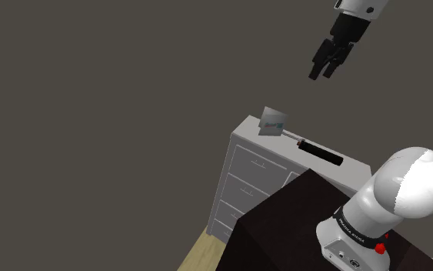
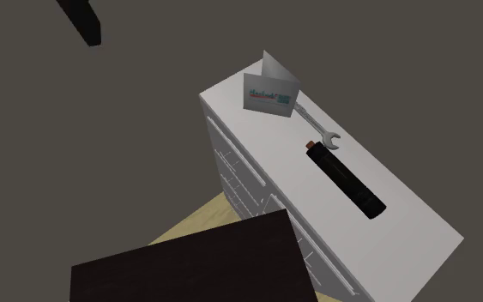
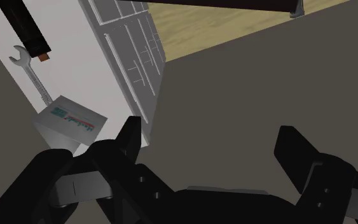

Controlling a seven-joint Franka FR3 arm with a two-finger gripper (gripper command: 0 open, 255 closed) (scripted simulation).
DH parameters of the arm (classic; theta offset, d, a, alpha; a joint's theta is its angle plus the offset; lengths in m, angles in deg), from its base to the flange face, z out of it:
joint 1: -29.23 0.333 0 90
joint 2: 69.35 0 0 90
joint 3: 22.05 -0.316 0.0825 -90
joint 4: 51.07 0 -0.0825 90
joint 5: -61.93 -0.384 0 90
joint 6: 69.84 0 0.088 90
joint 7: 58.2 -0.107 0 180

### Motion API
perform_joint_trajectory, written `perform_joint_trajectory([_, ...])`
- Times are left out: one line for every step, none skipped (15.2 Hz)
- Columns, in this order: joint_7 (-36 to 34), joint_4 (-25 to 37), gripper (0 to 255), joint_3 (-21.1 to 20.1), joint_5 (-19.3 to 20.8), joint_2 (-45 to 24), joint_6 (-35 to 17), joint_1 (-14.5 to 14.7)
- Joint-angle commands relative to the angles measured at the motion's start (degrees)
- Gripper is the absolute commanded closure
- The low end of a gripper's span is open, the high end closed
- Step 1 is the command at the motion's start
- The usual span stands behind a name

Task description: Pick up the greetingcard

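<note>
The greeting card [image 1: 271, 120] [image 2: 271, 91] [image 3: 68, 122] is a small folded white card with blue and red print, standing at the far end of a white dresser top [image 2: 377, 172]. My black gripper [image 1: 327, 62] hangs high above and to the shoulder view's right of the card, well clear of it. In the wrist view the gripper [image 3: 212, 146] is open, its two fingers standing wide apart with nothing between them, and the card lies off to the side of one finger [image 3: 128, 137].
A silver wrench [image 2: 318, 129] [image 3: 30, 71] and a long black cylinder with a red end [image 2: 346, 180] [image 1: 319, 151] lie on the dresser beside the card. The dresser has drawers [image 1: 241, 185]. A dark stand [image 1: 284, 231] is close by, over wood floor [image 3: 234, 25].
</note>
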Motion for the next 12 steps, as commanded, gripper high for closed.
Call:
perform_joint_trajectory([0.0,0.0,0,0.0,0.0,0.0,0.0,0.0])
perform_joint_trajectory([1.4,-0.6,0,1.0,0.6,-0.8,-1.3,-0.1])
perform_joint_trajectory([2.9,-1.2,0,2.1,1.2,-1.7,-2.5,-0.2])
perform_joint_trajectory([4.3,-1.6,0,3.1,1.7,-2.7,-3.8,-0.4])
perform_joint_trajectory([5.7,-2.0,0,4.2,2.3,-3.7,-5.1,-0.5])
perform_joint_trajectory([7.1,-2.3,0,5.2,2.8,-4.9,-6.4,-0.6])
perform_joint_trajectory([8.6,-2.5,0,6.3,3.2,-6.1,-7.7,-0.7])
perform_joint_trajectory([10.0,-2.7,0,7.3,3.7,-7.4,-9.0,-0.8])
perform_joint_trajectory([11.4,-2.7,0,8.4,4.0,-8.8,-10.3,-0.8])
perform_joint_trajectory([12.8,-2.7,0,9.4,4.4,-10.2,-11.6,-0.9])
perform_joint_trajectory([14.2,-2.6,0,10.4,4.7,-11.7,-12.9,-0.9])
perform_joint_trajectory([15.7,-2.4,0,11.4,4.9,-13.3,-14.2,-0.9])
